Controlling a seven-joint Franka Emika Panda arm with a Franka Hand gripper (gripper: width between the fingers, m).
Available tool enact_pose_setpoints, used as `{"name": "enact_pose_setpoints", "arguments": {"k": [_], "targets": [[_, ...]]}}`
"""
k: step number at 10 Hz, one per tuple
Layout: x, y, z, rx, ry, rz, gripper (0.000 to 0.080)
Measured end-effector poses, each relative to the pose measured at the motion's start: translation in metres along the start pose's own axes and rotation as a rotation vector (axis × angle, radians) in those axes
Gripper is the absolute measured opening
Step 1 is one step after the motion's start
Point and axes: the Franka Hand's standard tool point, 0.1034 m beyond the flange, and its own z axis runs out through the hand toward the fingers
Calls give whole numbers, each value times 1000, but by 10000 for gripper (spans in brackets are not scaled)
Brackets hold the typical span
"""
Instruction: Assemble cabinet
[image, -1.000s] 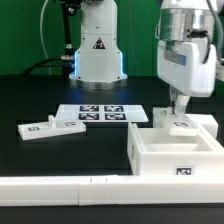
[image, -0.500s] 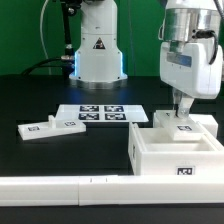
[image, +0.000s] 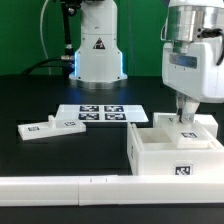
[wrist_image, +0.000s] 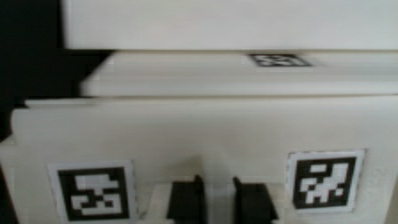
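The pincer (image: 185, 119) hangs straight down over the back of the box (image: 170, 158), its tips at a white lid. From the wrist view its two dark fingers (wrist_image: 183, 200) stand close together with only a slim gap. They nip the lid.

The box is plain white plastic, low and squarish, open on top with thick walls around a shallow well. A loose lid hangs over it, held by the pincer. One square black-and-white tag (image: 183, 169) sits on the front wall, on the far side of the well from the pincer, and another (image: 187, 131) lies just below the tips. Seen from the wrist, the lid (wrist_image: 196, 120) fills the lower part of the frame: two tags, one (wrist_image: 93, 192) on either side of the fingers, and a third (wrist_image: 279, 60) out on a farther ledge.

Well away from the pincer, toward the exterior view's left, a flat white panel (image: 48, 128) lies on the black table (image: 30, 95); it too carries a small tag. Between panel and pincer lies the marker board (image: 100, 113). A long white rail (image: 60, 192) runs along the near edge, in front of the box.
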Motion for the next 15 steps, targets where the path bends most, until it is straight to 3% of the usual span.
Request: {"name": "enact_pose_setpoints", "arguments": {"k": [1, 2, 8, 10, 11, 12, 14, 15], "targets": [[2, -15, 4, 16, 10, -2, 64], [-1, -17, 7, -7, 14, 14, 64], [-1, -17, 7, -7, 14, 14, 64], [-1, -17, 7, -7, 14, 14, 356], [-1, -17, 7, -7, 14, 14, 543], [-1, -17, 7, -7, 14, 14, 543], [-2, -17, 8, -9, 16, 19, 775], [-1, -17, 8, -9, 17, 20, 775]]}}
